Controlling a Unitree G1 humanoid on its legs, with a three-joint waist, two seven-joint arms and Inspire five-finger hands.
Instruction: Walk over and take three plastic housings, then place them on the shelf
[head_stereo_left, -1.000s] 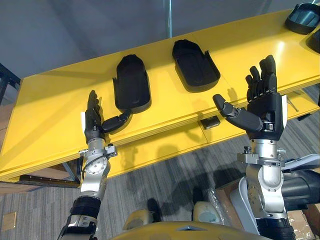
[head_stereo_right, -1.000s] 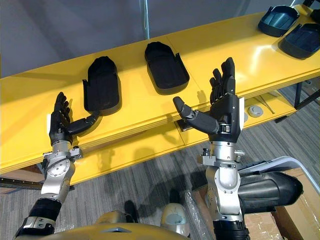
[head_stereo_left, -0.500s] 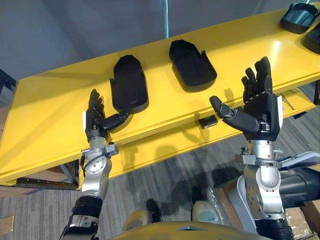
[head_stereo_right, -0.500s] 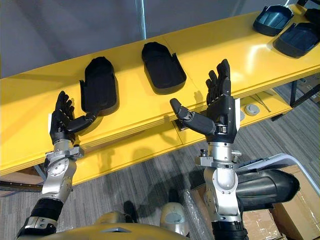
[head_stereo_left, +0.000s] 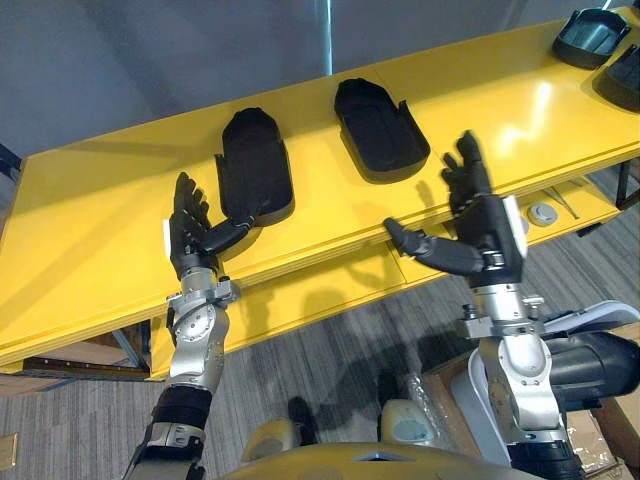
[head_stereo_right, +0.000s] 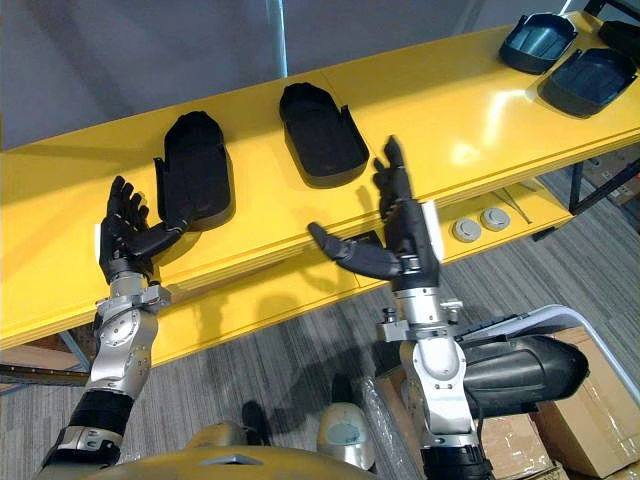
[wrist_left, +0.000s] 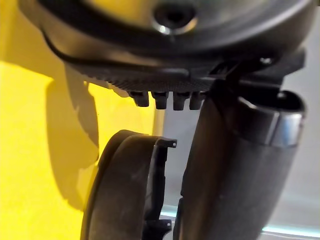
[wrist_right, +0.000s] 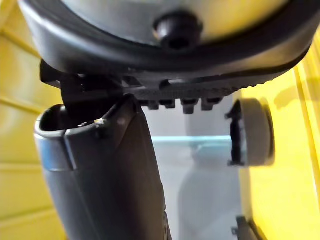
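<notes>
On the yellow table (head_stereo_left: 90, 220), I log the left housing (head_stereo_left: 256, 165): long axis running away from me, near end just beyond my left hand (head_stereo_left: 195, 232) (fingers spread, empty). The second housing (head_stereo_left: 380, 128) lies ahead-left of my right hand (head_stereo_left: 478, 225), likewise released.

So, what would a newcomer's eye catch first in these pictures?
The long yellow table stands out, with two black plastic parts lying near its middle: the left housing and the right housing. Before its near edge both dark hands are raised open, the left hand close to the left housing, the right hand nearer the right housing.
</notes>
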